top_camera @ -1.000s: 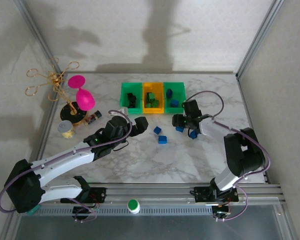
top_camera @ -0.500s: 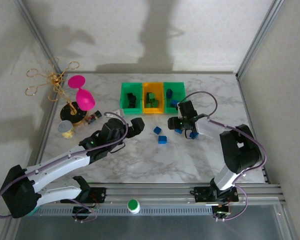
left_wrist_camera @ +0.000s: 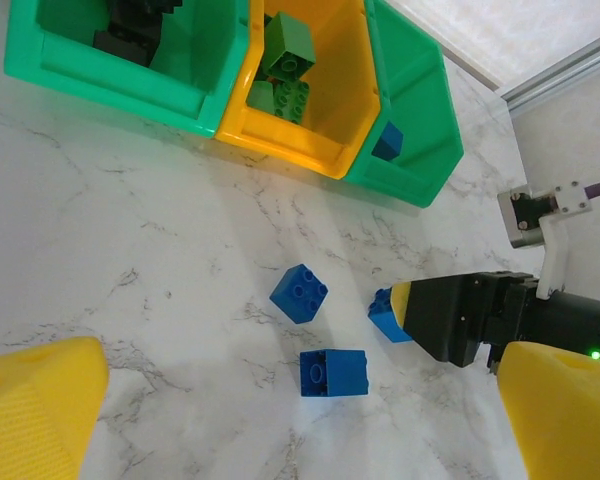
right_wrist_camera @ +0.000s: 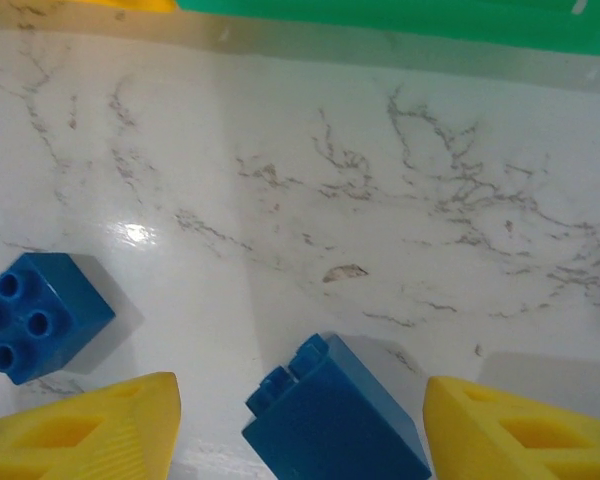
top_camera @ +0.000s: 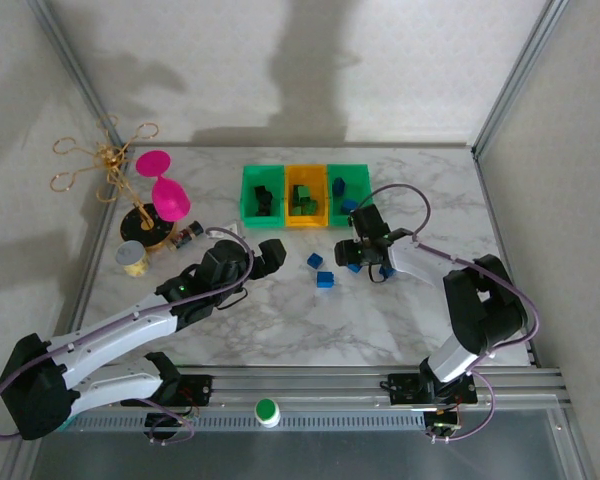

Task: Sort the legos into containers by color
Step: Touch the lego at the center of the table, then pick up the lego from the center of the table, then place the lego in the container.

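A gold hook stand [top_camera: 100,168] and a pink goblet [top_camera: 165,197] stand far to the left of the orange-yellow bin [top_camera: 307,221], on the marble desk [top_camera: 320,325]. A small jar [top_camera: 132,257] sits left of that bin too, nearer the arms.

In front of the bin and a little to its left hang the left fingers [left_wrist_camera: 40,405]. They are spread wide apart and hold nothing.

The left green bin [left_wrist_camera: 130,80] touches the orange-yellow bin's left wall and has black legos [left_wrist_camera: 130,25] in it. The orange-yellow bin itself holds green legos [left_wrist_camera: 288,48]. The right green bin [left_wrist_camera: 420,130] presses against its right wall, with two blue legos [left_wrist_camera: 387,140] inside.

On the bare desk in front of the orange-yellow bin lie two loose blue legos. The nearer one to the bin [left_wrist_camera: 300,293] is studs up, and the other [left_wrist_camera: 333,372] lies just beyond it, farther from the bin.

In front of the bin and to its right, the right fingers [right_wrist_camera: 90,425] are parted, down at the desk on either side of a third blue lego [right_wrist_camera: 335,415]. This one lies tipped over, and bare desk shows between it and the finger on its left, so it is straddled, not gripped.
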Robot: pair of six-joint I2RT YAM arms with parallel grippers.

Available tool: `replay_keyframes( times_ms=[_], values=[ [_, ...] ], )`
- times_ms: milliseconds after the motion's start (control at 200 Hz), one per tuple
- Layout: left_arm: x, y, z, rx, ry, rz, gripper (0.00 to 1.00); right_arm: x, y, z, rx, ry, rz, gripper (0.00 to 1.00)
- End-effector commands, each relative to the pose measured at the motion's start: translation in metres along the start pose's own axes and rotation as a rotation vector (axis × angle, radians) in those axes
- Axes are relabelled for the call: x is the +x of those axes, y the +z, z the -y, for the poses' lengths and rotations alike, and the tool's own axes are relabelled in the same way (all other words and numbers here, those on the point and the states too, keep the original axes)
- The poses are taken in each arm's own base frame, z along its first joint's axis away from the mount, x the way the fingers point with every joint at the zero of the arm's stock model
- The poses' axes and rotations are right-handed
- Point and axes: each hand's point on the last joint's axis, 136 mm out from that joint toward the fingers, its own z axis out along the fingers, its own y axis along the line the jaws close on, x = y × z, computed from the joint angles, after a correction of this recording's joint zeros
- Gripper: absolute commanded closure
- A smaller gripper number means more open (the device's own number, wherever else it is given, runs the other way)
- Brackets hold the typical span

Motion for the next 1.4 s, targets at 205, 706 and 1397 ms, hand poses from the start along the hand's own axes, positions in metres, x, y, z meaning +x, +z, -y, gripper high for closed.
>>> replay_keyframes(
  times_ms=[205, 706, 1397],
  values=[
    [-0.001, -0.002, -0.001, -0.003, 0.011, 0.016, 0.01, 0.031, 0.014, -0.009, 0.027, -0.064, -0.102, 0.48],
    [-0.002, -0.002, -0.001, -0.003, 0.014, 0.017, 0.0, 0.025, 0.012, -0.003, 0.085, -0.034, -0.085, 0.65],
    [-0.023, 0.01, 0.029, 0.043, 0.052, 0.054, 0.0, -0.129, -0.025, 0.007, 0.047, 0.131, 0.213, 0.63]
  ],
)
